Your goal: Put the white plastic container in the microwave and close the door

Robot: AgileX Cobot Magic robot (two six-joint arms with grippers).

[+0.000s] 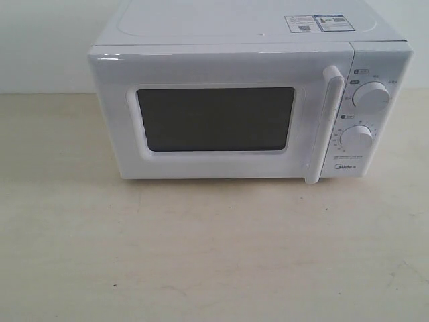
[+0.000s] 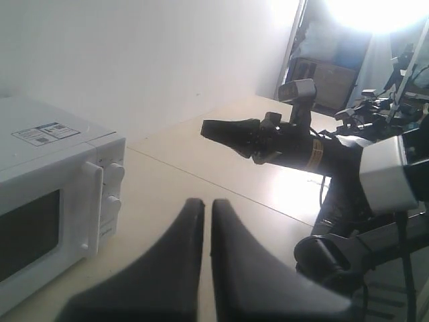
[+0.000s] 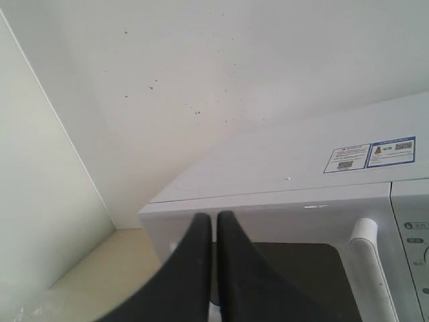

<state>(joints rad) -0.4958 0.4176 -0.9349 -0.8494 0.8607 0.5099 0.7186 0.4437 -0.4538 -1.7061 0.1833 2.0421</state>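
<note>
One microwave (image 1: 234,64) stands on the pale table (image 1: 201,255), its back close to the wall (image 1: 40,40). Its one door (image 1: 218,161) is shut flush against the front, and the dark window (image 1: 216,119) gives no view of what is inside. One upright bar handle (image 1: 324,124) runs down the door's right edge. Two round knobs sit beside it, one above the other (image 1: 371,96) (image 1: 356,139). Two stickers lie side by side on the top panel (image 1: 300,24) (image 1: 333,22).

Two grippers, both empty. The left gripper (image 2: 206,202) hangs out in front of the microwave, well apart from it. Its two fingers (image 2: 188,235) are drawn almost together with only a thin slit between them. The right gripper (image 3: 214,216) is up in front of the door's upper edge, and its two fingers (image 3: 194,268) are likewise pressed nearly closed. I cannot tell whether it touches the door. From the left wrist, the right arm (image 2: 322,154) shows as one dark limb stretched out above the table.
</note>
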